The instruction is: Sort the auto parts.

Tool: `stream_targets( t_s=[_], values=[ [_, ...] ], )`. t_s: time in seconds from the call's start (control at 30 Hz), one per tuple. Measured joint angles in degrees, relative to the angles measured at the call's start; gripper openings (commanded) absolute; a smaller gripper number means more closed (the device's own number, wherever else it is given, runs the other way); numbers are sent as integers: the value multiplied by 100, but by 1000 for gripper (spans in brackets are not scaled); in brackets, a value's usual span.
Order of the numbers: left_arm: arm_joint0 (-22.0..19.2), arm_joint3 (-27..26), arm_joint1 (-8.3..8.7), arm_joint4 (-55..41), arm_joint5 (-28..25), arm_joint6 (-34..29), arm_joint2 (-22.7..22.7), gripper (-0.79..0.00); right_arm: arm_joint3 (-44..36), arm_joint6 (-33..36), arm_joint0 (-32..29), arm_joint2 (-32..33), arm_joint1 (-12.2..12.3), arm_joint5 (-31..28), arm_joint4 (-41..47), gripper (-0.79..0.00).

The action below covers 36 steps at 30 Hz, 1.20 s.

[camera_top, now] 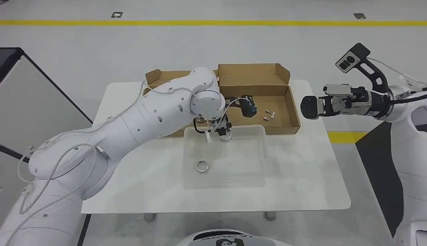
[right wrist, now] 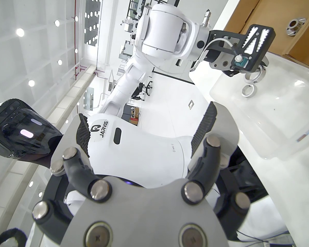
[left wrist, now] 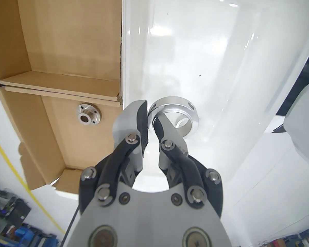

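Left wrist view has the silver metal collar ring [left wrist: 175, 102] clamped in the left pincer [left wrist: 149, 113]. One finger [left wrist: 142, 119] presses the outside of the ring's wall and the other sits inside the bore, so the jaws are closed on that wall alone. In the right wrist view the ring hangs under the pincer, apart from the floor of the clear plastic tray [left wrist: 195, 39].

Beneath the pincer and a little off from it, a second silver ring [right wrist: 248, 91] lies untouched on the tray floor. Just beside the pincer, on its outer finger's side, rises the wall of a brown cardboard box [left wrist: 67, 26] with a silver flanged hub [left wrist: 87, 114] lying in it. Farther out, on the pincer's side toward the other arm, a second cardboard box [camera_top: 253, 79] holds a few small pale parts [camera_top: 269, 114]. Well away from the left pincer, past the edge of the white table [camera_top: 313, 179], the right pincer [camera_top: 307, 106] hangs in the air with its jaws spread wide and nothing between them.

The step in hand looks like carrying a picked ring from tray to box. The next move calls for clearing the cardboard wall before letting go. A grip on one wall may let the ring swing, so a slow transfer suits. Which box is meant for rings I cannot tell.
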Motion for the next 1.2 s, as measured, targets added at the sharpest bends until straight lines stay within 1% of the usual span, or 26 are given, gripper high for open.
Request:
stream_targets(
  t_s=[0.03,0.13,0.23,0.27,0.33,0.37,0.47,0.57,0.67,0.73,0.77,0.9,1.0,1.07,1.13,1.2],
  values=[
    [13,75,50,-112,-52,49,-101,-785,0,0,0,0,0,0,0,0],
    [131,274,286,-661,-370,239,-548,-785,0,0,0,0,0,0,0,0],
    [333,401,601,-1234,-737,439,-1068,-785,0,0,0,0,0,0,0,0],
    [429,399,736,-1419,-840,539,-1254,-785,0,0,0,0,0,0,0,0],
    [583,366,939,-1684,-993,698,-1519,-785,0,0,0,0,0,0,0,0],
    [691,344,1069,-1887,-1096,802,-1693,-785,0,0,0,0,0,0,0,0],
    [985,276,1364,-2526,-1398,1102,-2144,-785,0,0,0,0,0,0,0,0],
    [1232,87,1608,-3138,-1664,1369,-2489,-785,0,0,0,0,0,0,0,0],
    [1419,-189,1795,-3663,-1955,1660,-2687,-785,0,0,0,0,0,0,0,0],
    [1482,-420,1885,-3920,-2177,1878,-2736,-785,0,0,0,0,0,0,0,0],
    [1518,-602,1939,-4086,-2387,2086,-2739,-785,0,0,0,0,0,0,0,0],
    [1506,-1018,2113,-4358,-2986,2694,-2637,-785,0,0,0,0,0,0,0,0],
    [1427,-1393,2203,-4823,-3031,2741,-2676,-785,0,0,0,0,0,0,0,0],
    [1424,-1669,2242,-5200,-3022,2731,-2787,-785,0,0,0,0,0,0,0,0],
    [1439,-1849,2266,-5428,-3021,2730,-2887,-785,0,0,0,0,0,0,0,0],
    [1439,-1877,2294,-5517,-3021,2730,-2936,-785,0,0,0,0,0,0,0,0]
  ],
)
